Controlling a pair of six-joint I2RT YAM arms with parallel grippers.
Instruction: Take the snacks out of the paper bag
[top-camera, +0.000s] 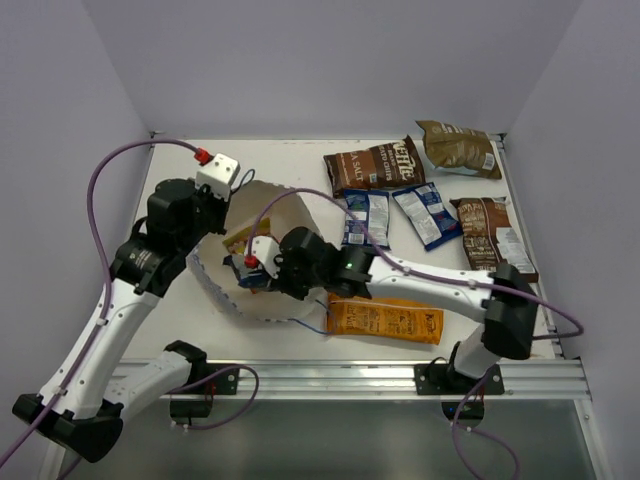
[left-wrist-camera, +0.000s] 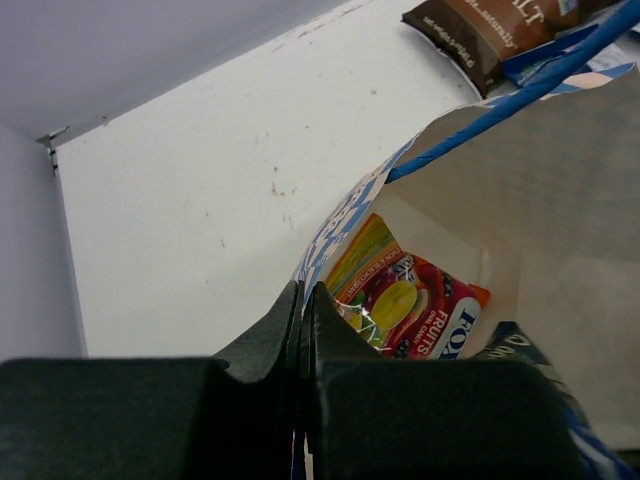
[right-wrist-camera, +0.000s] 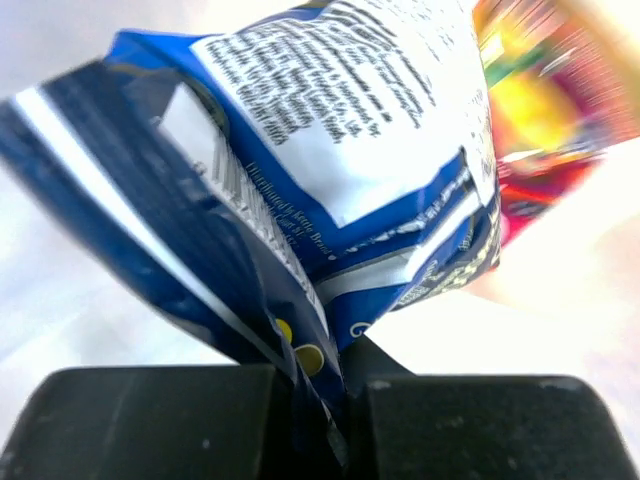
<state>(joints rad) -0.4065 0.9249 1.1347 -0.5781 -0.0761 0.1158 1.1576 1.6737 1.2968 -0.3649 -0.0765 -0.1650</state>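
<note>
R fingers (right-wrist-camera: 150, 420) pinch blue packet (right-wrist-camera: 300, 170), L fingers (left-wrist-camera: 262, 345) clamp paper bag (left-wrist-camera: 550, 200) rim

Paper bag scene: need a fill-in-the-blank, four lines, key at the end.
1. The right pincer is shut on a ___ packet within the paper bag.
2. The ___ pincer clamps the bag's rim.
3. The red-yellow packet lies ___ the bag.
4. The number of brown chip bags lying outside the bag is ___.
Missing words: blue; left; inside; three.
</note>
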